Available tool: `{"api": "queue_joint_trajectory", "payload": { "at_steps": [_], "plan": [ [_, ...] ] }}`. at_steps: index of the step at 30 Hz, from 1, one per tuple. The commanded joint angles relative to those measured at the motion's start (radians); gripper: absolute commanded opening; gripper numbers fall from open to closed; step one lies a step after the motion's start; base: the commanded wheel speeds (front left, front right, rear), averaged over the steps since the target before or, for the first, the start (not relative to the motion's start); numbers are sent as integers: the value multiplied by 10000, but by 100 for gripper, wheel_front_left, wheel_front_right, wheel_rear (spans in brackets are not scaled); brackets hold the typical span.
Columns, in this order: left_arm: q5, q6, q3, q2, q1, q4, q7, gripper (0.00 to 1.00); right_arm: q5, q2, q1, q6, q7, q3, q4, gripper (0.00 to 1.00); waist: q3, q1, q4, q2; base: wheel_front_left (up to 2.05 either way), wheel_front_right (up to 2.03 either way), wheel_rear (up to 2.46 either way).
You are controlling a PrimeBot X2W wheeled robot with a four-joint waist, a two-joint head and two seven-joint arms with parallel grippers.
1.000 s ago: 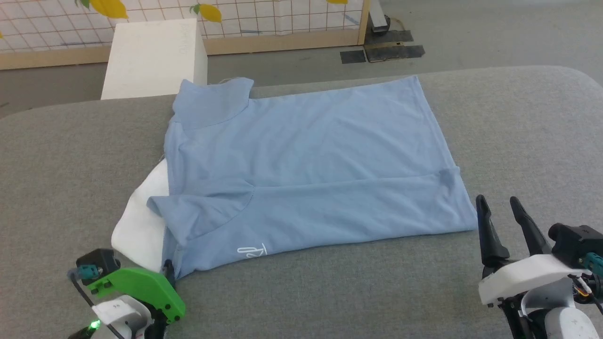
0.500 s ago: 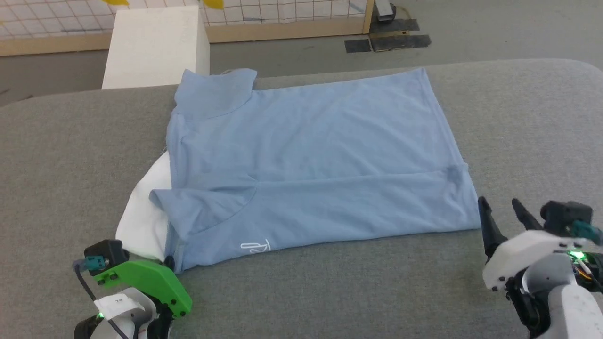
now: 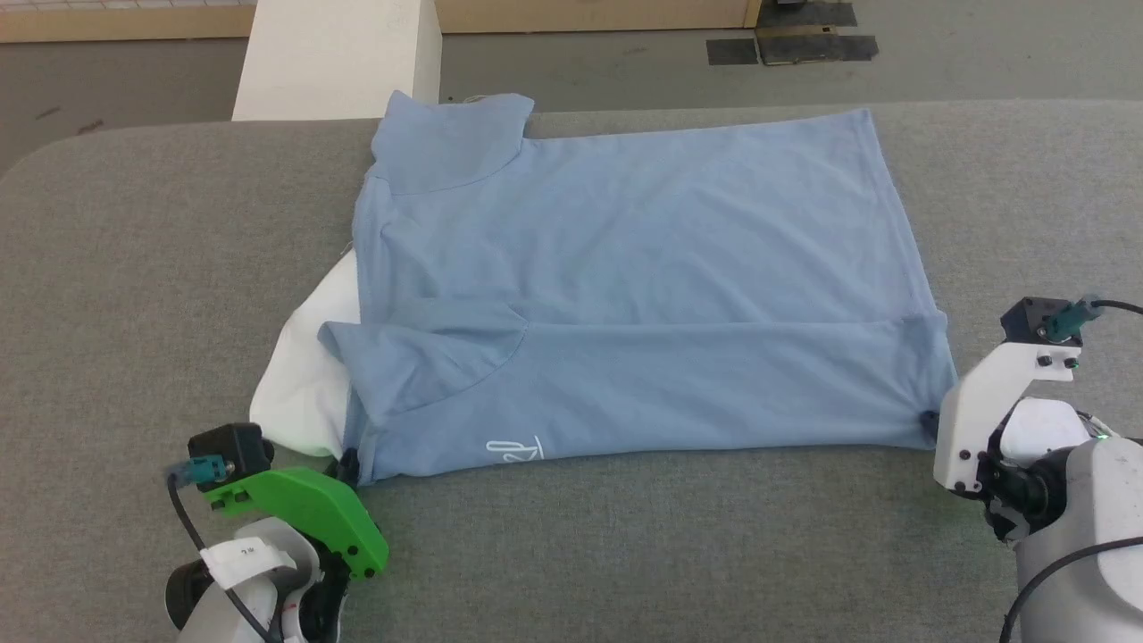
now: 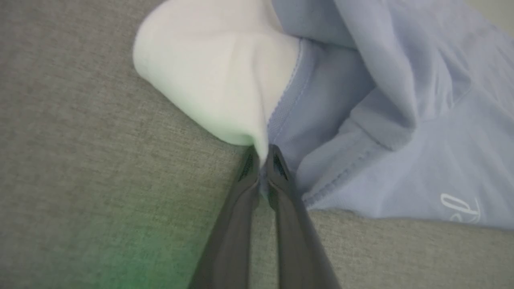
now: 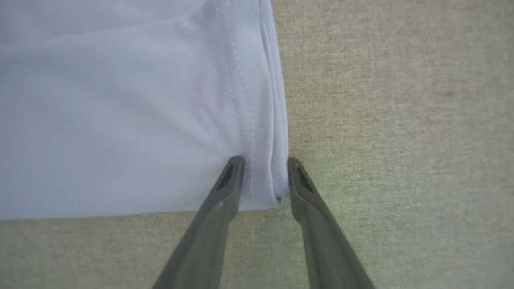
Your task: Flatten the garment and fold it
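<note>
The light blue soft-fabric T-shirt (image 3: 625,268) lay spread on the wide grey cloth-covered surface (image 3: 625,554), with its neck end toward the robot's left and its hem toward the right. The nearest long strip of the T-shirt was folded over onto the body, so a straight fold line ran across it from left to right. The near short sleeve (image 3: 420,366) lay on top of this strip. The far sleeve (image 3: 451,138) reached the far edge of the surface. A white fabric panel (image 3: 304,393) came out from under the neck end, and a small white printed mark (image 3: 513,449) sat near the front edge.

The left gripper (image 3: 348,464), under its green housing, was at the near left corner of the T-shirt. In the left wrist view its two dark fingers (image 4: 277,168) were pressed together on the cloth, exactly where the white panel (image 4: 217,72) met the blue stitched edge, and the fabric rose a little toward the pinch.

The right gripper (image 3: 929,424) was at the near right corner. In the right wrist view its fingers (image 5: 231,176) stood a narrow way apart, one lying over the blue cloth and one just at the outer edge, with the double-stitched hem (image 5: 261,120) between them. The hem was not squeezed; the cloth there lay flat.

Beyond the far edge stood a plain white box (image 3: 339,54) on the grey floor, and some dark tape patches (image 3: 790,45) were on the floor further right.
</note>
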Motion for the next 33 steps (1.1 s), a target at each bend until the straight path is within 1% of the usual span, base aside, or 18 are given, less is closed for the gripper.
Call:
{"api": "queue_joint_trajectory", "payload": {
  "at_steps": [1, 2, 4, 6, 8, 9, 12, 14, 18, 22, 26, 30, 33],
  "plan": [
    [97, -14, -60, -61, 21, 229, 12, 0, -72, 29, 371, -17, 298, -18, 49, 0, -24, 0, 16, 0, 0, 0, 0],
    [113, -38, -68, -54, 22, 233, -44, 0, -61, 29, 419, -17, 291, -25, -138, 0, -50, 0, 25, 0, 0, 0, 0],
    [197, -82, -59, -27, 9, 215, -298, 0, 34, 29, 549, -17, -59, -19, -574, 0, -142, 0, 37, 0, 0, 0, 0],
    [344, -100, -28, 9, 2, 150, -693, 0, 283, 29, 734, -17, -714, 59, -1002, 0, -271, 0, 56, 0, 0, 0, 0],
    [516, -100, 15, 54, 47, 102, -1155, 0, 516, 29, 969, -17, -1574, 141, -1421, 0, -414, 0, 65, 0, 0, 0, 0],
    [648, -72, 13, 104, 104, 70, -1380, 0, 635, 29, 1109, -17, -2172, 142, -1677, 0, -505, 0, 72, 0, 0, 0, 0],
    [885, 101, 34, 191, 446, -169, -1796, 0, 946, 29, 1694, -17, -3450, 333, -2230, 0, -810, 0, 67, 0, 0, 0, 0],
    [946, 235, 53, 252, 783, -446, -1873, 0, 1152, 29, 2155, -17, -4003, 434, -2565, 0, -992, 0, 50, 0, 0, 0, 0],
    [1068, 619, 146, 496, 1603, -1259, -1806, 0, 1613, 29, 3110, -17, -4575, 430, -3089, 0, -1171, 0, 6, 0, 0, 0, 0],
    [1242, 1148, 144, 808, 2524, -2205, -1341, 0, 1944, 29, 4090, -17, -4376, 171, -3388, 0, -1251, 0, -35, 0, 0, 0, 0],
    [1366, 1612, -52, 1186, 3423, -2927, -387, 0, 1963, 30, 4981, -17, -3462, -62, -3518, 0, -1230, 0, -97, 0, 0, 0, 0],
    [1253, 1730, -362, 1374, 3907, -3274, 540, 0, 1943, 30, 5466, -17, -2509, -99, -3336, 0, -1133, 0, -94, 0, 0, 0, 0],
    [1176, 1714, -609, 1492, 3988, -3141, 1171, 0, 1868, 30, 5487, -17, -2144, -105, -3134, 0, -1088, 0, -116, 0, 0, 0, 0]
  ]
}}
